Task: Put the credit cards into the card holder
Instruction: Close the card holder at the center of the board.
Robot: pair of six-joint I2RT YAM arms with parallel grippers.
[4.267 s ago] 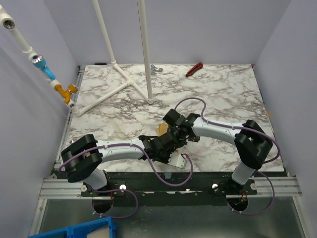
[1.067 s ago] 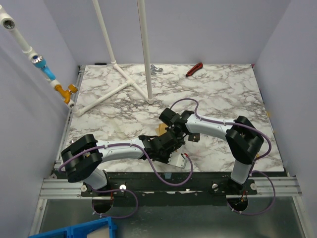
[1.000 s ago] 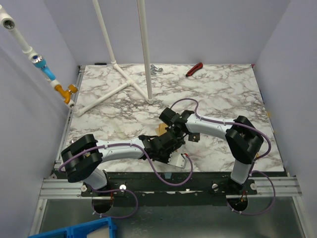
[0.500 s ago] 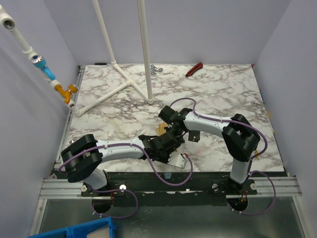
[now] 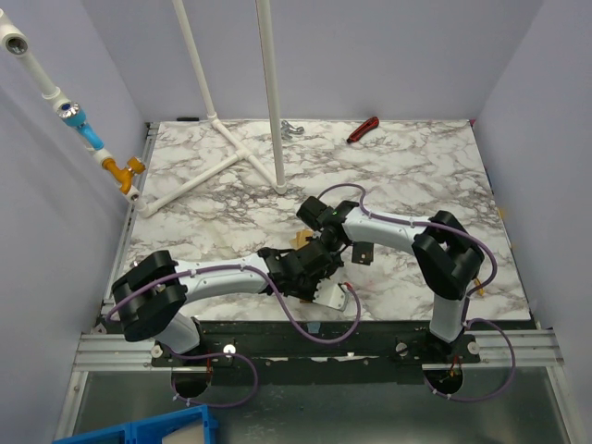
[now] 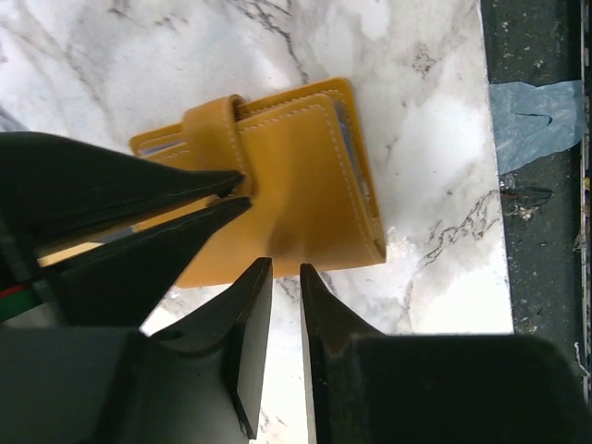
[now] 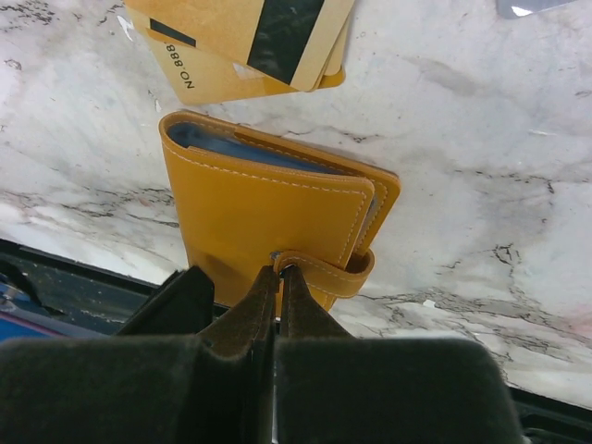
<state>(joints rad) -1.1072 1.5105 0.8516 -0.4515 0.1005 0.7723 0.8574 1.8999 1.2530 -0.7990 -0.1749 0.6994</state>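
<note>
Lilac walls box in a marbled tabletop [image 5: 416, 166]; right pincer [image 7: 276, 270] pinches the holder [image 7: 268, 217] strap, left pincer [image 6: 276, 277] narrowly apart.

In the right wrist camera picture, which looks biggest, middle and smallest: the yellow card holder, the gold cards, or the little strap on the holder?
1. Yellow card holder, the largest.
2. Gold cards, smaller as seen, but the picture's top edge cuts them off, so their full size is unsure.
3. Strap, the smallest.
</note>
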